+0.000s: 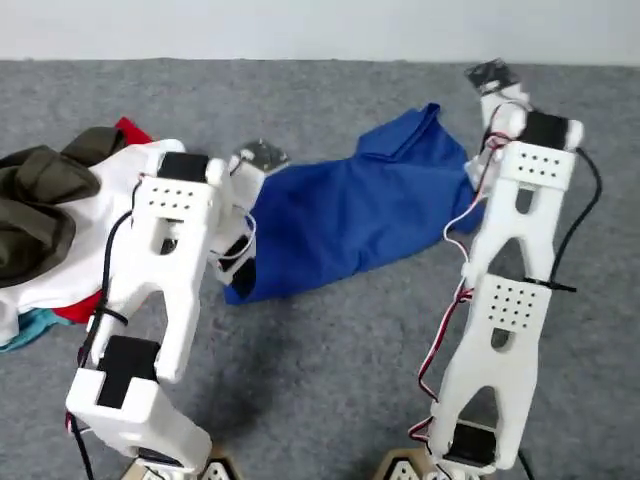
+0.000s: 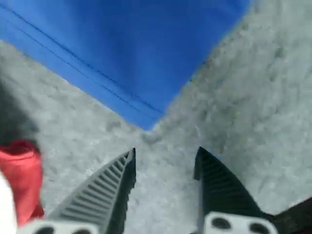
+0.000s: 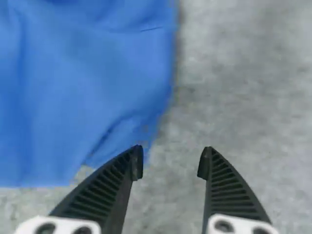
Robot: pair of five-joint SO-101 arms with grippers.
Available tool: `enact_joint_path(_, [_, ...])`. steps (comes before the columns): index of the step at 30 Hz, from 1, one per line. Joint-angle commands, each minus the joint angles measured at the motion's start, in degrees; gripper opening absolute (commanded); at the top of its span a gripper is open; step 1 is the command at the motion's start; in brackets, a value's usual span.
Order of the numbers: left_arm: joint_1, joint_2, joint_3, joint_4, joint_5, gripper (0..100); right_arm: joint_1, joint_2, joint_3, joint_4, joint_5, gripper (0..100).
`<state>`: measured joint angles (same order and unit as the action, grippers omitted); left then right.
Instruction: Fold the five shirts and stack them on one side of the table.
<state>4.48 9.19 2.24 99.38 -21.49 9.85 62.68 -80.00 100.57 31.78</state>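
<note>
My left end effector (image 2: 165,155) and right end effector (image 3: 173,151) both hang empty, jaws apart, at opposite edges of the blue shirt (image 1: 350,215), which lies mid-frame on the surface (image 1: 330,380). If either closes short of the hem, I'd likely pinch bare surface, or one-sided, drag the cloth crooked.

Five shirts are counted: one blue shirt (image 1: 350,220) between the left gripper (image 2: 165,153) and the right gripper (image 3: 173,151), and one olive shirt (image 1: 40,200), one white shirt (image 1: 95,225), one red shirt (image 1: 128,130) and one teal shirt (image 1: 30,328) beside the left.
</note>
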Motion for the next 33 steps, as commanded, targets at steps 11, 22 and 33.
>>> enact_joint_path(11, [0.6,-2.9,0.7,0.2,-0.8,13,-2.8,5.5,2.3,-2.0,0.4,18.6])
enact_joint_path(22, [0.7,3.3,8.3,-5.0,-0.4,13,-2.2,6.5,-0.6,-1.9,0.4,0.9])
enact_joint_path(33, [0.7,6.5,1.4,-7.1,5.5,13,-2.2,6.8,-5.9,0.4,0.7,0.9])
